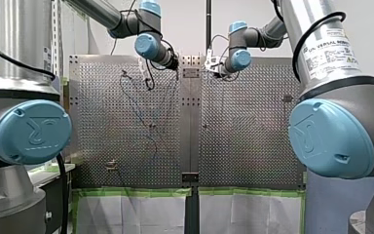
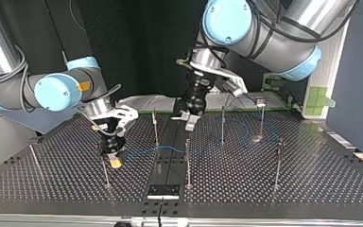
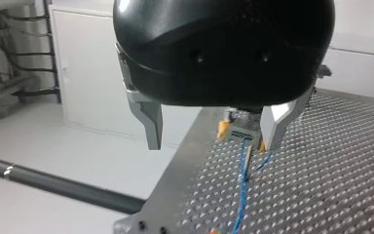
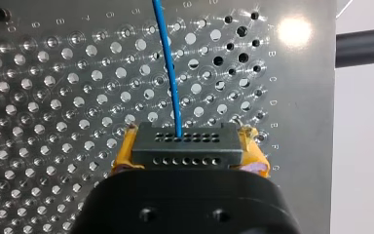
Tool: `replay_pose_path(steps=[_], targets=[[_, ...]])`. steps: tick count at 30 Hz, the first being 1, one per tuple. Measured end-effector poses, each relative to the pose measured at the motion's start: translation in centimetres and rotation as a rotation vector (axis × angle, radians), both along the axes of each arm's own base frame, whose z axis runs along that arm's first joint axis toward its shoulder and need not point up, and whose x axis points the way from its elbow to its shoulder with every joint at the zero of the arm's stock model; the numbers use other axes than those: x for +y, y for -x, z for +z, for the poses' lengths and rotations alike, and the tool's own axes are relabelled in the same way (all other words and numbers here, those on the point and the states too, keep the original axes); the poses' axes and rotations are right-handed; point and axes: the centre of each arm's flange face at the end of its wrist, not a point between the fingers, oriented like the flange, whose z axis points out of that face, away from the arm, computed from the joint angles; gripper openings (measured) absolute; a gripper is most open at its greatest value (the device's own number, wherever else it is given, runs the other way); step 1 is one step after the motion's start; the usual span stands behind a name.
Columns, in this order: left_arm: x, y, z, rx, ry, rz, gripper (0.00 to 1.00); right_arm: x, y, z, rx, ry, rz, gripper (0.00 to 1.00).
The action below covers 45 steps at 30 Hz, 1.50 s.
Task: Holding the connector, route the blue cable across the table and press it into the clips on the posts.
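My right gripper (image 4: 189, 158) has its yellow pads (image 4: 256, 160) shut on a dark connector (image 4: 185, 142). The blue cable (image 4: 168, 68) runs out of the connector, ahead over the perforated table (image 4: 39, 97). In the top view this gripper (image 2: 115, 160) hangs low at the left beside a thin post (image 2: 105, 171), and the cable (image 2: 149, 151) trails right past further posts (image 2: 187, 163). My left gripper (image 3: 212, 146) is open and holds nothing. It hovers near the table's middle (image 2: 189, 120), with the connector (image 3: 237, 132) seen beyond its metal fingers (image 3: 151, 124).
Several thin posts stand on the table, among them post (image 2: 222, 124), post (image 2: 261, 118) and post (image 2: 278, 165). A black plate (image 2: 163, 191) lies at the near edge in the top view. The table's edge (image 3: 170, 170) drops off under my left gripper.
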Motion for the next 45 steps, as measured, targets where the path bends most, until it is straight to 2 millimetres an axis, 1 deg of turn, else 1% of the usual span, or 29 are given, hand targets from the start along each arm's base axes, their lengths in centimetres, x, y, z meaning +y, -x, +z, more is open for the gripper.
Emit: replay_pose_path(steps=[3,6,9,14,20,34,36,39,45], targets=[[-1.5,0.0,-0.8,0.006,-0.004,-0.024,1.00,0.0,0.0,0.0,0.000,0.000,0.000,0.00],[-2.6,-0.2,-1.3,0.010,-0.005,-0.037,1.00,0.0,-0.1,-0.1,0.001,-0.001,0.001,0.00],[-3.1,-0.3,-1.1,0.005,-0.001,-0.036,1.00,0.0,-0.1,-0.1,0.001,-0.001,0.001,0.00],[-3.7,-0.7,-0.2,-0.012,0.011,-0.037,1.00,0.0,-0.1,-0.1,0.001,-0.001,0.001,0.00],[-4.8,-1.8,-0.2,-0.010,-0.011,-0.011,1.00,0.0,-0.1,-0.2,0.002,-0.001,0.000,0.00],[-8.9,-4.7,-1.5,-0.008,-0.037,0.044,1.00,-0.1,0.0,-0.2,0.003,0.000,0.000,0.00],[-9.2,-5.2,-1.7,-0.007,-0.037,0.059,1.00,-0.1,0.0,-0.2,0.003,0.000,-0.001,0.00],[-9.5,-5.8,-1.4,-0.014,-0.031,0.085,1.00,-0.1,0.0,-0.2,0.003,0.000,-0.001,0.00],[-9.5,-6.3,-0.6,-0.027,-0.022,0.117,1.00,-0.1,0.0,-0.2,0.004,0.000,-0.001,0.00]])
